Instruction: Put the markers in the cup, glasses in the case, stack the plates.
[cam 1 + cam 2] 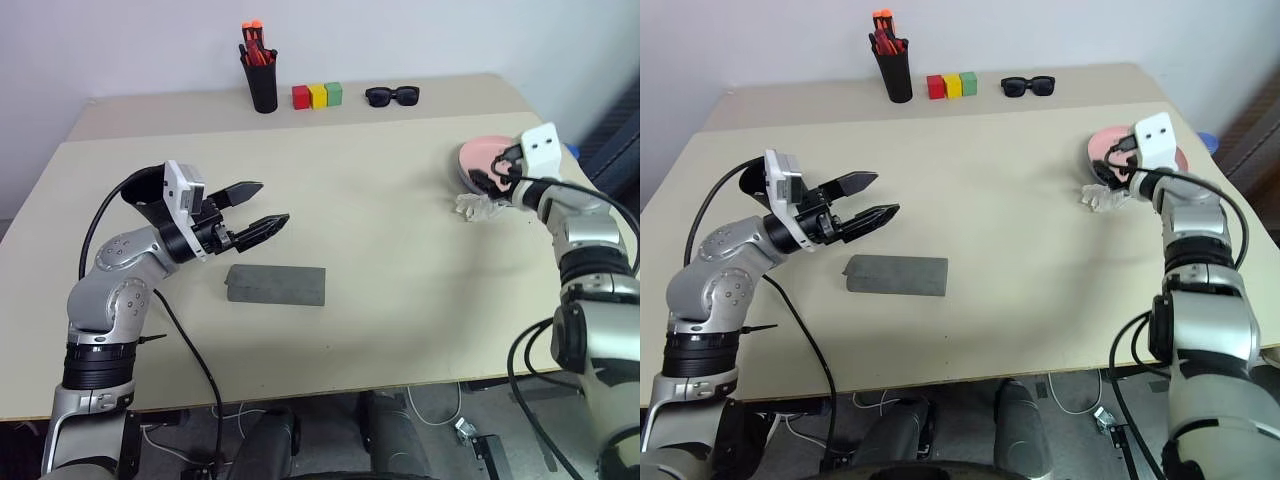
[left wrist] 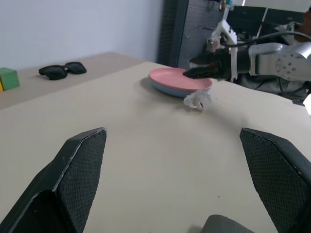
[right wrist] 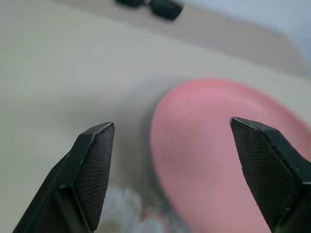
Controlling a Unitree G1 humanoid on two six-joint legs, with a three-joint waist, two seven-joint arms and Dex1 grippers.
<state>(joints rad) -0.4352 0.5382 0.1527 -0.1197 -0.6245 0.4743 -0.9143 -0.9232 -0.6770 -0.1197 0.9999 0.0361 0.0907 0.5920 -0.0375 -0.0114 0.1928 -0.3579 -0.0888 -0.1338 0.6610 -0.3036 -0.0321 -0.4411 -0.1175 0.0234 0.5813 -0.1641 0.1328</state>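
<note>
Grey case [image 1: 276, 284] lying shut and flat near the middle of the table [image 1: 380, 230], taken here as the landmark. Just up and to the left of the case, left gripper [image 1: 258, 210] hovering with its two black fingers spread wide, clamped on nothing. Well to the right of the case, near the table's right edge, pink plate [image 2: 180, 80] stacked on the light blue plate [image 2: 170, 90] (only a thin blue rim peeking out beneath). Right gripper [image 3: 175, 170] poised over the pink plate's near side, fingers parted, holding nothing. Beside the stack, on the side facing the case, a small crumpled clear thing [image 1: 478, 207], too indistinct to identify. Far behind the case, along the back strip: black pen holder [image 1: 263, 85] with orange-tipped markers, three coloured blocks [image 1: 317, 95], black sunglasses [image 1: 391, 96].
</note>
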